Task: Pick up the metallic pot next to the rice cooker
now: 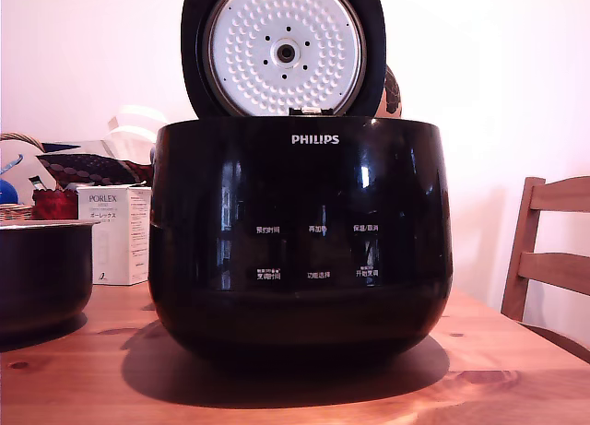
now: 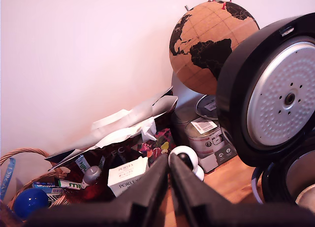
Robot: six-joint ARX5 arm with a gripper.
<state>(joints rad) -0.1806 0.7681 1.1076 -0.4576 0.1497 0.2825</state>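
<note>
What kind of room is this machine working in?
Probably a home dining corner: a large glossy black PHILIPS rice cooker sits lid-up on a knotty wooden table, beside a wooden slatted chair, with a cork globe behind.

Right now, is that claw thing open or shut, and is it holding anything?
Gripper: shut, its two dark fingers meeting at the tips, nothing between them. It is not holding the metallic pot.

Wooden table bears rice cooker, metallic pot, white box.
</note>
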